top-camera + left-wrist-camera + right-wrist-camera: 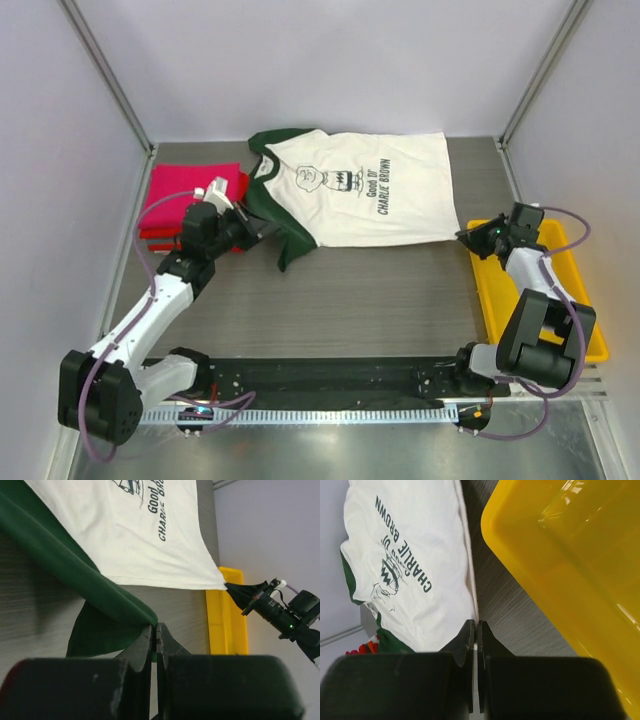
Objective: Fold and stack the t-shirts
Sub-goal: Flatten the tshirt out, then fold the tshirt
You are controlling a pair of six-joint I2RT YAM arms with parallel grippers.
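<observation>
one cream t-shirt over grey table | pale walls | yellow tray

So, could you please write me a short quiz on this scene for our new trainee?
1. True or false: the left pincer and the right pincer are both shut on the cream shirt.
2. The tray lies on the table's: A left side; B right side; C far edge.
3. Which folded shirt lies on top, the pink shirt or the red shirt?
Key: 1 true; 2 B; 3 pink.
</observation>
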